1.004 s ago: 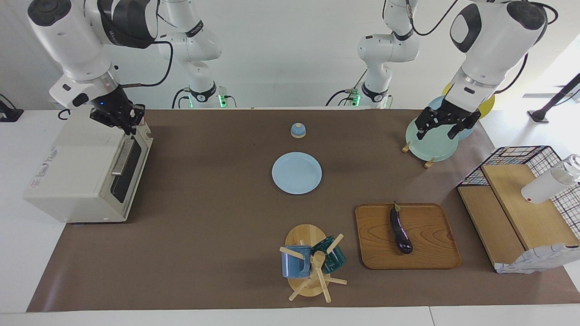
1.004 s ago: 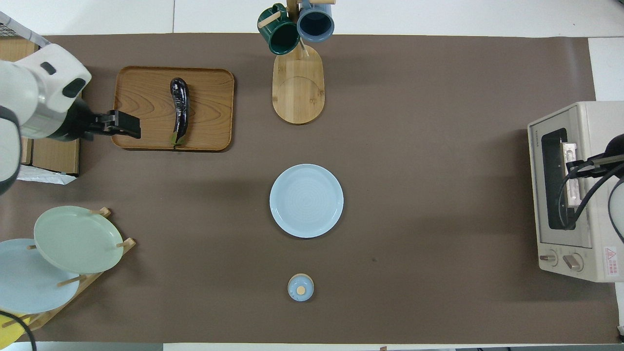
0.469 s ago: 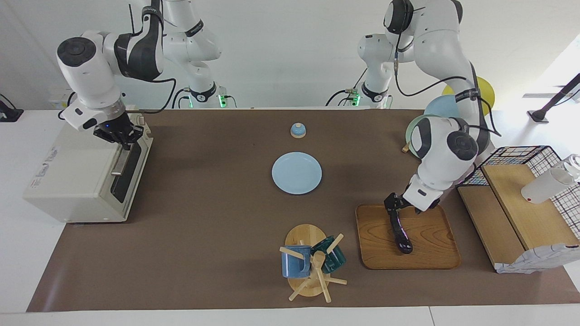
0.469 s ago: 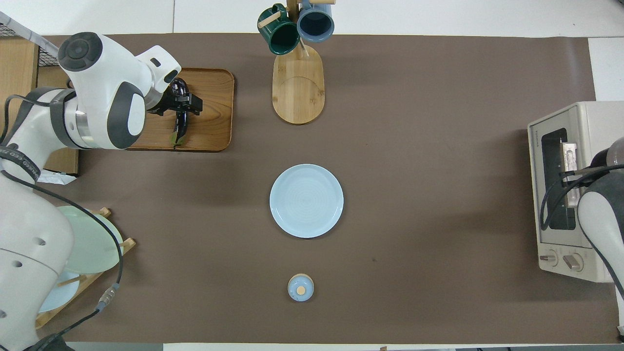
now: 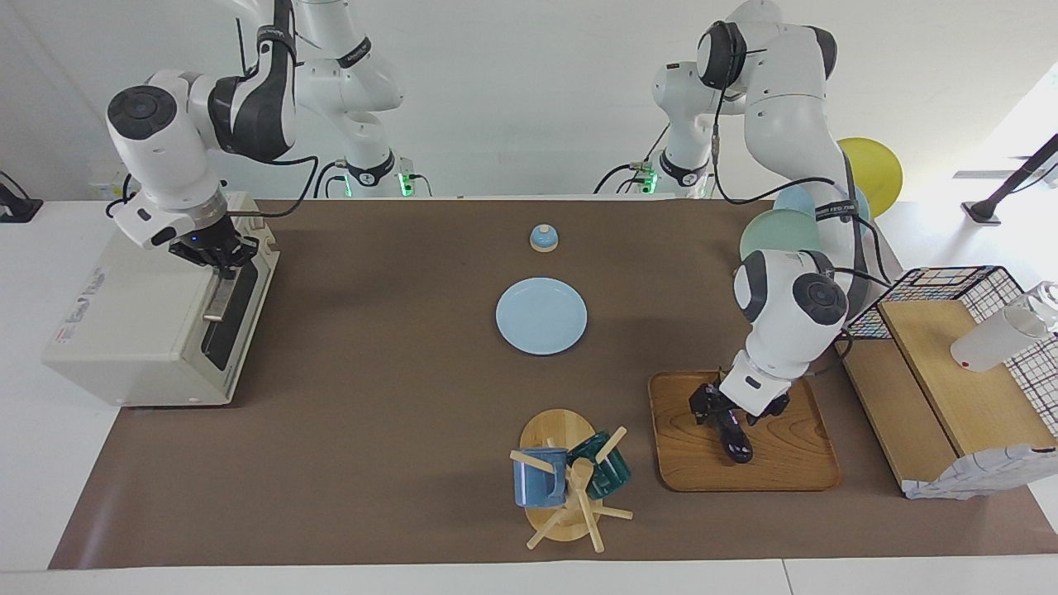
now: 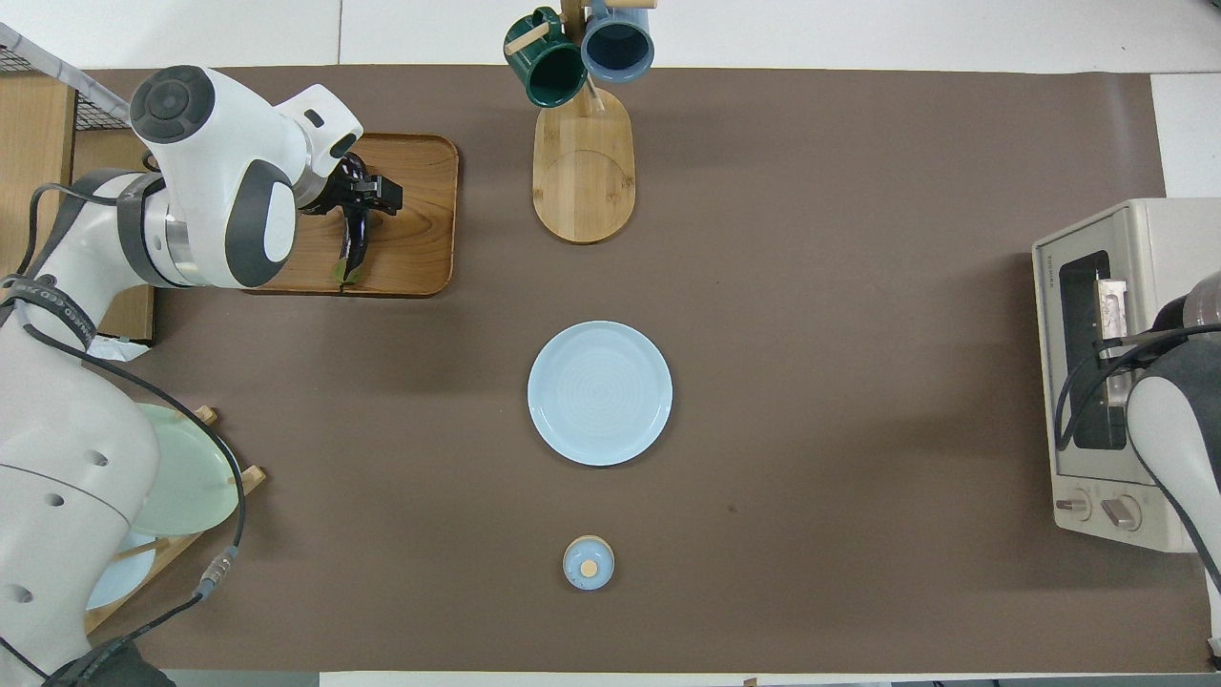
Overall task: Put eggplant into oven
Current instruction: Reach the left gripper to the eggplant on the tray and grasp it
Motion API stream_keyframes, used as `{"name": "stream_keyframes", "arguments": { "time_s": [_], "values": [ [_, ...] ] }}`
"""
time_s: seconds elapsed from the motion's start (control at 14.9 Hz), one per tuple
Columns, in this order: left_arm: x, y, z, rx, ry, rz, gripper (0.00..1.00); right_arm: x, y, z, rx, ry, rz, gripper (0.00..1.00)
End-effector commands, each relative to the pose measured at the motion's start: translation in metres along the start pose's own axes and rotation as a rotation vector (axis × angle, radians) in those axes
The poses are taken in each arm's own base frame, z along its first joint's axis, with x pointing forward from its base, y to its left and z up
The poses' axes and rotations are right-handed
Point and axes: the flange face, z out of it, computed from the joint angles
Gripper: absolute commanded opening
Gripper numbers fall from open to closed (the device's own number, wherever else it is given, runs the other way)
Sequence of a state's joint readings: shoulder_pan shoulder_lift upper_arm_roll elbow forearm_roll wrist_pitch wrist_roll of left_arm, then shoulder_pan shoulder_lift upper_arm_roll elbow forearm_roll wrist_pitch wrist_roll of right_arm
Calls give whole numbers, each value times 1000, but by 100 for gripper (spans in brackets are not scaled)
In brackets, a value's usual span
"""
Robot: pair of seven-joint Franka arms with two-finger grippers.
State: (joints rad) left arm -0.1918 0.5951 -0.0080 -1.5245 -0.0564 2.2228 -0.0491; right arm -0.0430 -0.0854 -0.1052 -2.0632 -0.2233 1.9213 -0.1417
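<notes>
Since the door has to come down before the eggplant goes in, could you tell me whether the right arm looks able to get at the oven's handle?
Probably yes: the right gripper is already down at the top of the oven door, by its bar handle, and nothing stands in front of the door.

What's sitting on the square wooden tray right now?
On the square wooden tray lies only the slender dark purple eggplant. The left gripper is down at its middle, covering that part; its green stem end shows only in the overhead view.
</notes>
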Motion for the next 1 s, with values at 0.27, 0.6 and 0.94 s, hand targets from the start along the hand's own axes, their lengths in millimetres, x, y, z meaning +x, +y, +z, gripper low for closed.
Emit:
{"name": "stream_keyframes", "arguments": {
  "time_s": [0.27, 0.6, 0.94],
  "values": [
    [-9, -6, 11, 15, 8, 21, 99, 23, -54, 55, 22, 16, 22, 0],
    [-7, -10, 8, 18, 7, 13, 33, 28, -82, 90, 78, 77, 19, 0],
    [-2, -7, -2, 8, 19, 0, 0, 21, -100, 123, 107, 111, 26, 0]
  ]
}}
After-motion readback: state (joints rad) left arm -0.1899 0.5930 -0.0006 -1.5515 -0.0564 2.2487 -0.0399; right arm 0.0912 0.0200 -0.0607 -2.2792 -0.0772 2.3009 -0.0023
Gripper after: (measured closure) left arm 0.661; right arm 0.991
